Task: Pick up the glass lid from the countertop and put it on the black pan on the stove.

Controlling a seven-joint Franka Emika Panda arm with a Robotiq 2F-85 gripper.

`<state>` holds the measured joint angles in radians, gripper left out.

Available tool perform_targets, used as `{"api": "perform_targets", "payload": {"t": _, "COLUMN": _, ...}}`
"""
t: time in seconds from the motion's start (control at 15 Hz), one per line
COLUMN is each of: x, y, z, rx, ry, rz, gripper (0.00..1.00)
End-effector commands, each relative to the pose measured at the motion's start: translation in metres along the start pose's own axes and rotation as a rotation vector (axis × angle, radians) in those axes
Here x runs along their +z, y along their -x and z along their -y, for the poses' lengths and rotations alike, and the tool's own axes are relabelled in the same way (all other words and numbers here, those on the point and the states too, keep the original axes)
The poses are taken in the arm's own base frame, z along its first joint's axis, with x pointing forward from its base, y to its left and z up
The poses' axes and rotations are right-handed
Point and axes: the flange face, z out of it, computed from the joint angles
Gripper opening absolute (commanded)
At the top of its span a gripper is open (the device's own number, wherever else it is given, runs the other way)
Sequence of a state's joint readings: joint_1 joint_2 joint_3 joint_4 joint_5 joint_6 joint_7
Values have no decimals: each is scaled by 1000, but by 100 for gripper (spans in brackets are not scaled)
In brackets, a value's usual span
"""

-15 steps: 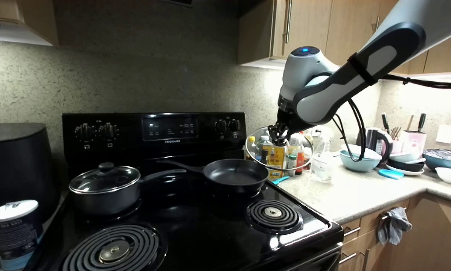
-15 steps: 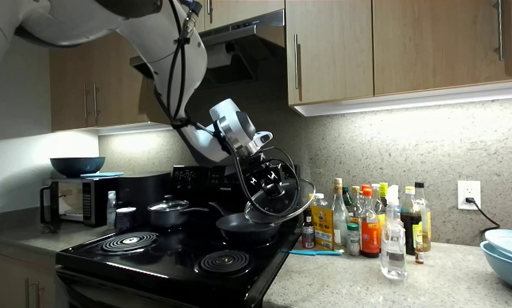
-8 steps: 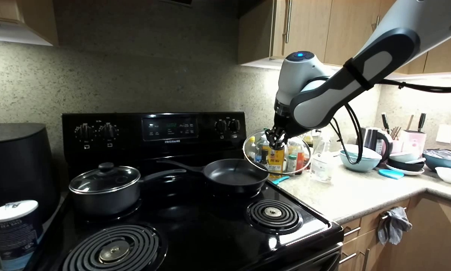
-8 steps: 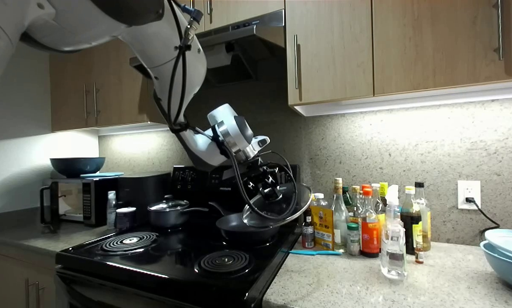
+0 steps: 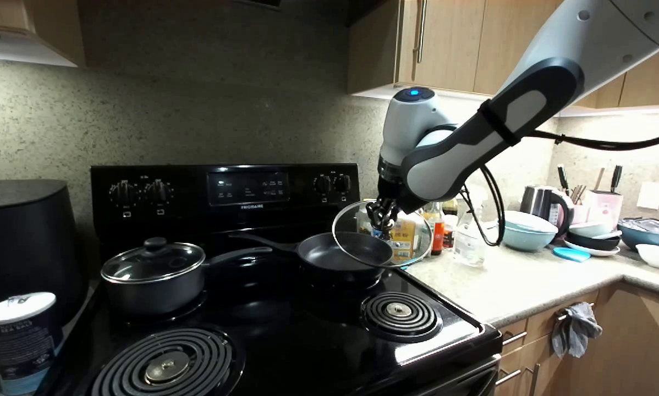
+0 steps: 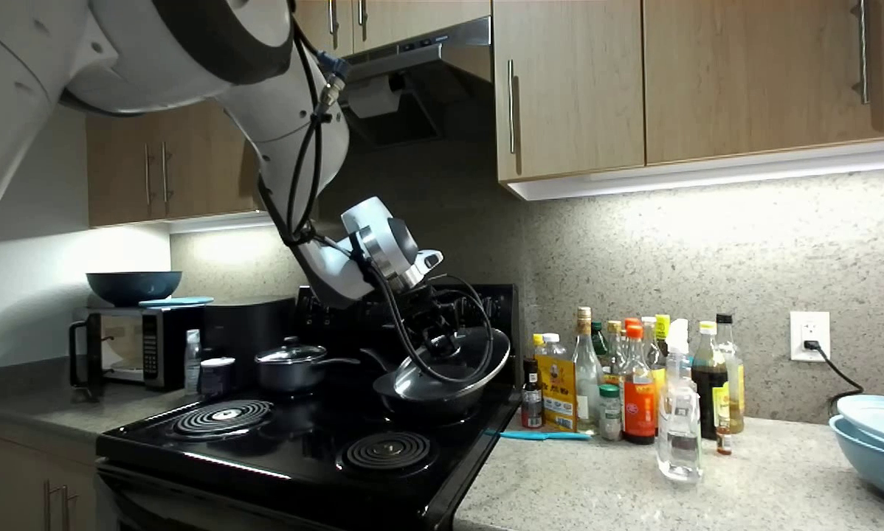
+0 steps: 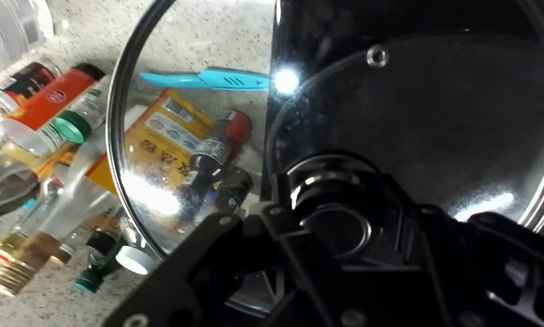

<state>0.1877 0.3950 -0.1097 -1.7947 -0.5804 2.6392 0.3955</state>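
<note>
Lid (image 7: pixel 340 118): hanging tilted from the claw (image 7: pixel 333 193), off the counter (image 6: pixel 589 490), above the right part of the pan (image 5: pixel 319 256). I cannot tell whether its low edge touches the pan.
Claw: closed on the lid's dark knob (image 7: pixel 335 229).
Pan: at the far right of the stove (image 5: pixel 285 346), dark inside showing, handle pointing left.
Right edge: in the wrist view the lid spans the seam of stove and counter. A blue tool (image 6: pixel 545 436) lies just beside that seam; a yellow packet (image 6: pixel 558 391) and bottles (image 6: pixel 638 402) crowd the counter's far part.
Far side: the back panel (image 5: pixel 192 192) rises behind the pan.
Left side: a grey pot (image 5: pixel 153 297) stands well apart from the lid, its handle reaching near the pan's.
Near side: two coil burners (image 5: pixel 382 314), one left, one right, toward the stove's near edge.
Glass: clear and round, with a thin shiny rim (image 7: pixel 113 118), a small metal-ringed vent (image 7: pixel 378 56) and bright patches of reflected light; packet and blue tool show through it.
</note>
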Motion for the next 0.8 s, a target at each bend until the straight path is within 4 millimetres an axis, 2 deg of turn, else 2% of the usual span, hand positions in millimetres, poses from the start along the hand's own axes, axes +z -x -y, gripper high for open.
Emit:
{"api": "perform_targets", "payload": {"t": 0.0, "x": -6, "y": -23, "z": 16, "rx": -120, "ry": -36, "rz": -50, "gripper": 23}}
{"api": "perform_targets", "payload": {"t": 0.53, "x": 5, "y": -55, "z": 53, "rx": -319, "ry": -176, "rz": -91, "gripper": 23}}
{"api": "perform_targets", "payload": {"t": 0.6, "x": 9, "y": -39, "z": 56, "rx": -273, "ry": -145, "rz": -51, "gripper": 48}}
{"api": "perform_targets", "payload": {"t": 0.73, "x": 13, "y": -44, "z": 61, "rx": -300, "ry": -165, "rz": -59, "gripper": 48}}
